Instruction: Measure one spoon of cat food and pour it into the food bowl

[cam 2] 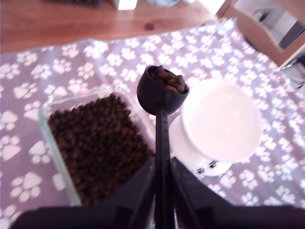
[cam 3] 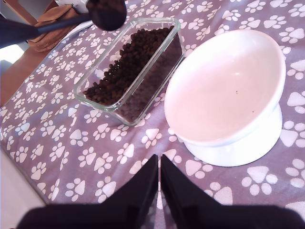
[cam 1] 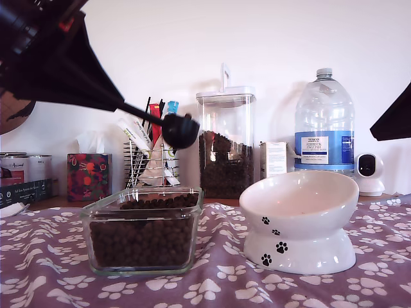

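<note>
While my first tool (cam 2: 162,179) pinches the thin handle of the black plastic spoon (cam 2: 161,93), the cup rides level, loaded with brown kibble cat food (cam 2: 169,80), above the gap between the square clear glass container (cam 1: 142,229) and the white ceramic food bowl (cam 1: 300,218). Light, stiff, smooth handle: could twist. Pellets loose; tip slowly. My second tool (cam 3: 158,183) hangs pressed together over the bench.

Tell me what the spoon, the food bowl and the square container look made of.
The spoon: black plastic by its dull sheen, thin moulded handle. The food bowl: likely glazed ceramic, white and glossy, with printed paw marks. The square container: clear glass by the look, thick see-through walls showing the cat food inside.
</note>
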`<state>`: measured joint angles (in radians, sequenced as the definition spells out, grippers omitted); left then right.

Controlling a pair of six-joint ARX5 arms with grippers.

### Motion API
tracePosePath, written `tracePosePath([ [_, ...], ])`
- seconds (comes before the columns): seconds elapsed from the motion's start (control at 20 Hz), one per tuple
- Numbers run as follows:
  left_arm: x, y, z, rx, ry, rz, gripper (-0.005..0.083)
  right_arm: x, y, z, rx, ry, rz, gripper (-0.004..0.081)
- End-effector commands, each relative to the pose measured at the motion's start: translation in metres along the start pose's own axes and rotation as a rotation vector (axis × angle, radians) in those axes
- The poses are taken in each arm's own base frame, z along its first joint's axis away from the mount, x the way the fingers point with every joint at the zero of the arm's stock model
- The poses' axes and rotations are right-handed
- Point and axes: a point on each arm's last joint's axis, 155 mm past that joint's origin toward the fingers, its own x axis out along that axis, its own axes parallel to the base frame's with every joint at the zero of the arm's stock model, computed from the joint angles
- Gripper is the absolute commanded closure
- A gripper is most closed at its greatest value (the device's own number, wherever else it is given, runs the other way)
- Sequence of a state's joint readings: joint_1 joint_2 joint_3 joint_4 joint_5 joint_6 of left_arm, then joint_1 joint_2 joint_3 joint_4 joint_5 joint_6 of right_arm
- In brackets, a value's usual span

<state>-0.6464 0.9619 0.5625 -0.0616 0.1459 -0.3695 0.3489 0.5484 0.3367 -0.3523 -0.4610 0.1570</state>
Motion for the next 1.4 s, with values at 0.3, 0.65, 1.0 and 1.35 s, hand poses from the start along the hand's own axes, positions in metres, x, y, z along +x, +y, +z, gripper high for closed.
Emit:
tracePosePath([
  [0.3,0.017,-0.028,-0.012,0.002,0.022,-0.101,0.0794,0.000,-0.002,0.004,-0.007,-0.011,-0.014,0.0782],
  [0.65,0.036,-0.049,-0.025,0.042,0.067,-0.146,0.0794,0.000,-0.003,0.004,-0.007,-0.012,-0.020,0.0782],
  [1.0,0.053,-0.058,-0.023,0.093,0.091,-0.157,0.0794,0.000,-0.003,0.004,-0.007,-0.012,-0.020,0.0782],
  [1.35,0.063,-0.059,-0.030,0.157,0.120,-0.159,0.0794,0.000,-0.003,0.004,-0.006,-0.012,-0.021,0.0782],
])
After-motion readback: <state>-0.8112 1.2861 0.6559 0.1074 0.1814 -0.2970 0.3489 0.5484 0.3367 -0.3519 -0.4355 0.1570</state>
